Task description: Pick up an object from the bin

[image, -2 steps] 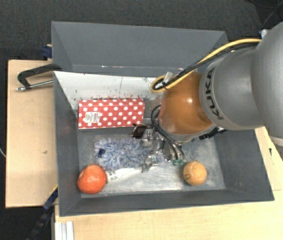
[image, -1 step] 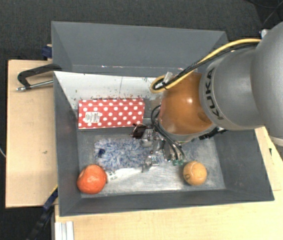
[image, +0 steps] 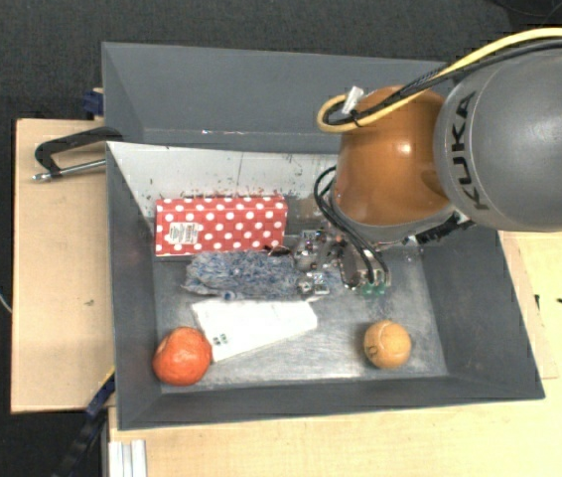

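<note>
Listing contents of one grey metal bin (image: 480, 311), seen from above; arm entering from the right, with grey link (image: 519, 137) marked KUKA, orange wrist cover (image: 390, 162) and yellow cable (image: 480, 56).

Item 1: red box with white polka dots (image: 226, 222), lying flat along the bin's back wall, left of centre; white label at its left end.

Item 2: blue-grey knitted cloth (image: 236, 274), crumpled, just in front of the box and touching its front edge.

Item 3: white flat packet (image: 256, 326) with small dark print, tilted, in front of the cloth.

Item 4: orange ball (image: 182, 356), front left corner, touching the packet's left end.

Item 5: tan ball (image: 387, 344), near the front wall towards the right, well apart from the rest.

Claw (image: 319, 264): low in the bin's middle, under the orange cover, at the right end of the cloth and just beside the box's right end; whether it is open or closed cannot be told, nor whether it has hold of anything.
</note>
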You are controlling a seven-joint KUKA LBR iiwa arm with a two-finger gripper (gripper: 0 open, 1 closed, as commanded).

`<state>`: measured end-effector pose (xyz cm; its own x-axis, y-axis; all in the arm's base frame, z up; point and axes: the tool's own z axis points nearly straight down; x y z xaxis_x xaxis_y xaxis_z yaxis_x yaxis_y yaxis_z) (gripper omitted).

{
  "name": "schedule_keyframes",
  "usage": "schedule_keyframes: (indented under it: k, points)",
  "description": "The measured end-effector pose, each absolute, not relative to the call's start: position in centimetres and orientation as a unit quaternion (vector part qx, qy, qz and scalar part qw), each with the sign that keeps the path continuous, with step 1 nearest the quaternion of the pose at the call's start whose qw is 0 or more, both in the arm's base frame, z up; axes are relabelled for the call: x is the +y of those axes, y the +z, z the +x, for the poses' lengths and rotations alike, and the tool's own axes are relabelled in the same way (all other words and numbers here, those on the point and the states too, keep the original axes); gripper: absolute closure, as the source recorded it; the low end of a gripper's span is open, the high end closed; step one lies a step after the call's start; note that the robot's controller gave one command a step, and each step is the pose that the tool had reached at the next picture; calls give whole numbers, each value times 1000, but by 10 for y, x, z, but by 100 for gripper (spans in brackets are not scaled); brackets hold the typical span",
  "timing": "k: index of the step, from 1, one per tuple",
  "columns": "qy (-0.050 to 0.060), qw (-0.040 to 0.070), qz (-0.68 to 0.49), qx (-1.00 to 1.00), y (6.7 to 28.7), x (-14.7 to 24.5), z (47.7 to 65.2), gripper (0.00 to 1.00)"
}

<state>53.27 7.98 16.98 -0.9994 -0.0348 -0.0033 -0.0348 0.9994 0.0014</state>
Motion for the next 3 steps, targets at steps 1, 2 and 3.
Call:
schedule_keyframes:
  k: [1, 2, 3]
  points:
    - [1, 2, -17, 1000, 170, 80, 533, 100]
    - [1, 1, -19, 1000, 198, 82, 536, 100]
    - [1, 4, -21, 1000, 213, 88, 539, 100]
